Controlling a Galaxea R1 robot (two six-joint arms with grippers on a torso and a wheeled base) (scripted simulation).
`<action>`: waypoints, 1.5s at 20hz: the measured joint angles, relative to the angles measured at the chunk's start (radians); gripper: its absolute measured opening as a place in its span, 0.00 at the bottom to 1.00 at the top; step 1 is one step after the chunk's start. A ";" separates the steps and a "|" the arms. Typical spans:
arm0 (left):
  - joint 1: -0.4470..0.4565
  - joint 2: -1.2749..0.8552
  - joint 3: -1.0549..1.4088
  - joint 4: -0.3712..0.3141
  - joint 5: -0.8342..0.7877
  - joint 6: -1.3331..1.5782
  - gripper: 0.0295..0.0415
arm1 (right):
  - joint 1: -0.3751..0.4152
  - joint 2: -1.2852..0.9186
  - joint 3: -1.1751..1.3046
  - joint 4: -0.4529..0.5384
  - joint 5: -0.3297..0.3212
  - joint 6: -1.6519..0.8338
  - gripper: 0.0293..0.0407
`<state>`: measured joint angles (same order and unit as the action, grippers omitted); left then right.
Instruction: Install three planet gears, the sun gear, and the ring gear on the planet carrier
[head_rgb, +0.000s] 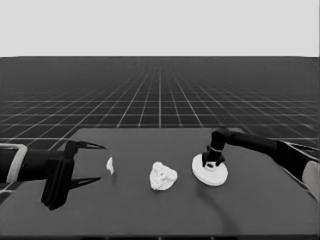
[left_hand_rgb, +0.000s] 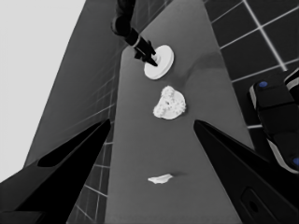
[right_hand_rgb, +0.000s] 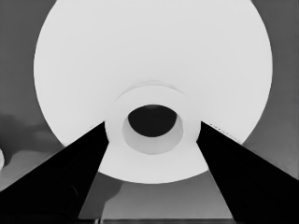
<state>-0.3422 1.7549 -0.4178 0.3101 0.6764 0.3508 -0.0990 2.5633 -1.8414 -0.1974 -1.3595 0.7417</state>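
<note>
Dark table is seen under a pale band. At its left end the left gripper is parked with jaws spread wide; a thin white piece lies just beyond its tips. Farther right, the smaller round part is heaped with gears. The right gripper is clamped on the larger round part's raised hub
</note>
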 joint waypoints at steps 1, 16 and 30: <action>0.000 0.000 0.000 0.000 0.000 0.000 0.75 | 0.000 0.000 0.000 0.000 0.000 0.000 0.49; 0.000 0.000 0.000 0.000 0.000 0.000 0.75 | 0.150 0.186 0.289 0.062 -0.162 0.498 0.49; 0.000 0.000 0.000 0.000 0.000 0.000 0.75 | 0.043 0.515 0.008 -0.035 -0.137 0.515 0.49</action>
<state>-0.3422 1.7549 -0.4178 0.3101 0.6764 0.3508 -0.0556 3.0787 -1.8333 -0.2327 -1.4964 1.2568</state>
